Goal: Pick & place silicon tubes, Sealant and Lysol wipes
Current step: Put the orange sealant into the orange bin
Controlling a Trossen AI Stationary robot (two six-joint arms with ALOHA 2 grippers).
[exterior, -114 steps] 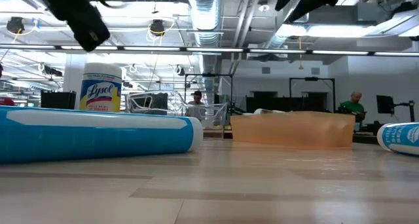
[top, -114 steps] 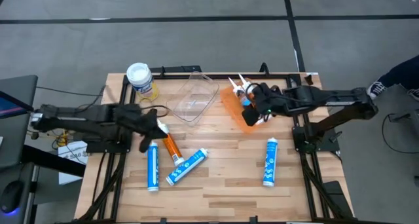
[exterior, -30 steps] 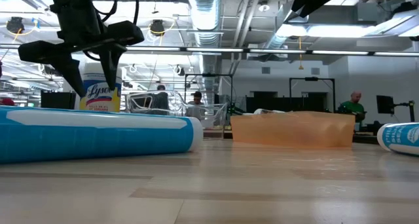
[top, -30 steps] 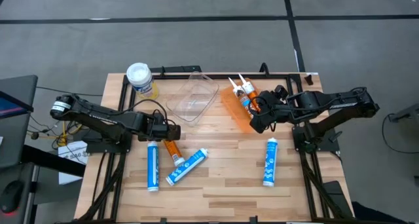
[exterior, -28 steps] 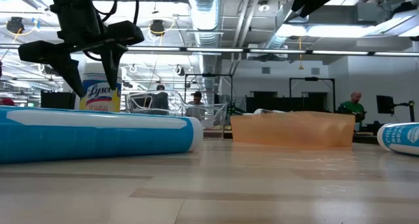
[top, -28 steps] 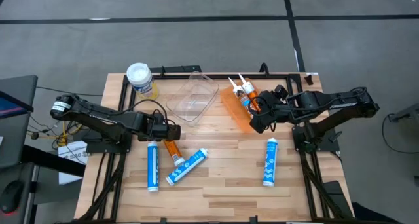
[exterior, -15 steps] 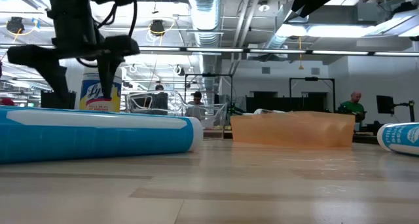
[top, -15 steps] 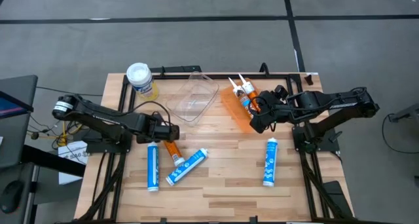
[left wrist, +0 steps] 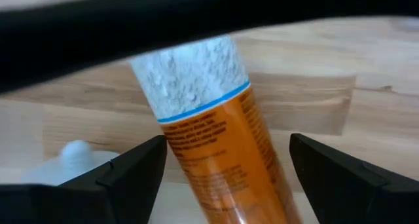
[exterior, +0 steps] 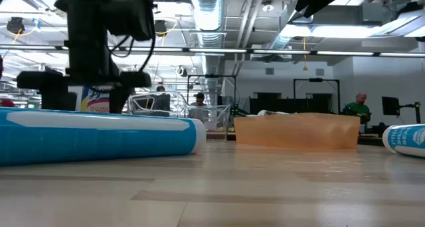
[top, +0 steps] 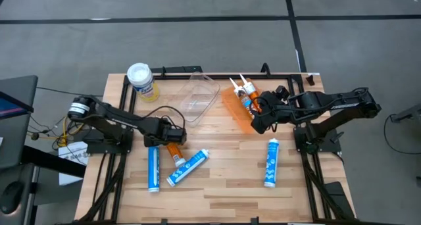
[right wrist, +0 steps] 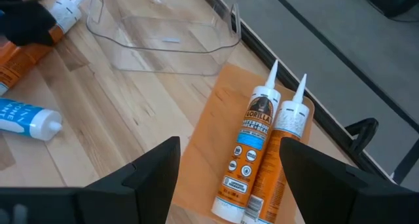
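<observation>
Left wrist view: left gripper spread, fingers straddling the orange-bodied caulk tube lying on the wooden table, likely set to pinch it. Right gripper spread, above the orange tray. Lysol wipes canister stands at the left rear corner.

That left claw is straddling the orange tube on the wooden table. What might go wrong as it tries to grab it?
The open left gripper straddles the orange cylindrical tube, which lies flat and round, so it may roll or slip out as the fingers close. A blue tube and another blue tube lie right beside it; the fingers could knock them. The right gripper hovers over the orange tray, well clear.
</observation>
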